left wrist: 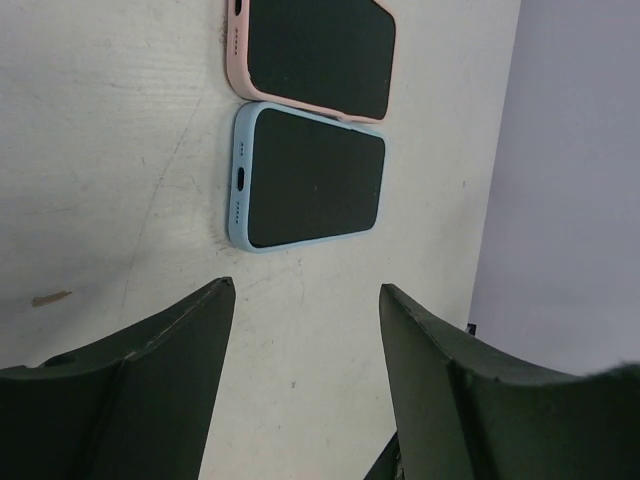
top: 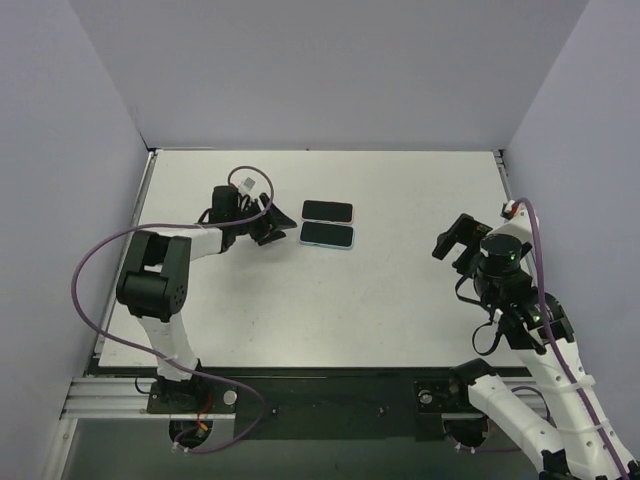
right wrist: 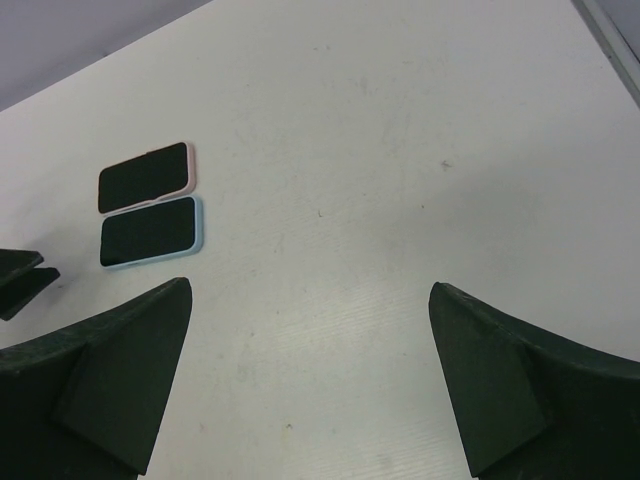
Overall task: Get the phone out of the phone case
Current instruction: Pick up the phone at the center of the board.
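Left end effector: we see its fingers spread with nothing between them, low over the white counter.
Blue-cased phone: lies flat, screen up, just ahead of those fingertips.
Pink-cased phone: flat, just beyond the blue one, alongside it.
Right end effector: spread wide, empty, well apart from both phones.

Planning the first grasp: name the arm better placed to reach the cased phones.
Left. The left pincer is open, right beside the blue-cased phone and pink-cased phone; the right pincer is far away.
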Robot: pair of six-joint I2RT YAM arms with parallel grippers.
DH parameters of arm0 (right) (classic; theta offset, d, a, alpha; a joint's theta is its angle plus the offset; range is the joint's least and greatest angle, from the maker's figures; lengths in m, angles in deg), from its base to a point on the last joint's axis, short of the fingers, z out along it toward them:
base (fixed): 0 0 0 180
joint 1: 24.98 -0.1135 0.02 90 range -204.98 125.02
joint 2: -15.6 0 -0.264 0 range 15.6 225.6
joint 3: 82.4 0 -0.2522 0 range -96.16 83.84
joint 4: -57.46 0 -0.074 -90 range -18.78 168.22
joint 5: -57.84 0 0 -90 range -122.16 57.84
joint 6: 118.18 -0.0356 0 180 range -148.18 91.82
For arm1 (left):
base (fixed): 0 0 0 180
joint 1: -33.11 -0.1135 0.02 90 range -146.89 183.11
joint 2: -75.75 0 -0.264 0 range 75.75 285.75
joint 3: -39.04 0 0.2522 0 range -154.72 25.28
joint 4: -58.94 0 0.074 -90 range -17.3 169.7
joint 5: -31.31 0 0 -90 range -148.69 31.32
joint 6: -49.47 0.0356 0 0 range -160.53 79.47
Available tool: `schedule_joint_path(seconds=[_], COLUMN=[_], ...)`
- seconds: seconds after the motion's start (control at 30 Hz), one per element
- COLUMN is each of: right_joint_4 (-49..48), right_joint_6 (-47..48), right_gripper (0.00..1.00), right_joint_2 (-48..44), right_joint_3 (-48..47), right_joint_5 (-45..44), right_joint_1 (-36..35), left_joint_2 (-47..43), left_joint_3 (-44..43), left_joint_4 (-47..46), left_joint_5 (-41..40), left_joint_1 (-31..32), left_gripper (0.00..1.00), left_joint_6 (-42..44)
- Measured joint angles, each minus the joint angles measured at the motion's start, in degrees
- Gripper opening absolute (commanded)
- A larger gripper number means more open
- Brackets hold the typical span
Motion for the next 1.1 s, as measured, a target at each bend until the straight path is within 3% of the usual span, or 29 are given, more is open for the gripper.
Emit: schedule_joint_path(seconds=[0.17, 0.6, 0.97, 1.1], right_joint_4=[-1.38, -5.16, -5.84, -5.22], right_joint_6=[-1.22, -5.79, -6.8, -6.73], right_gripper=[1.0, 1.0, 1.0, 1.0], right_joint_2=[0.35, 5.77, 4.96, 2.91], right_joint_3=[0.44, 2.05, 2.54, 2.54], right_joint_5=[1.95, 5.64, 5.73, 4.15], right_joint_1=[0.0, -1.66, -3.43, -3.43], left_joint_2=[5.77, 12.5, 10.56, 7.45], left_joint_3=[0.24, -3.06, -0.9, 0.44], left_joint_4=[-6.25, -8.92, -9.66, -6.23], left_joint_5=[2.97, 5.14, 2.84, -0.7], left_joint_1=[0.96, 4.66, 15.89, 20.33], left_gripper=[0.73, 0.75, 0.75, 0.75], left_joint_6=[-4.42, -7.02, -6.62, -2.67])
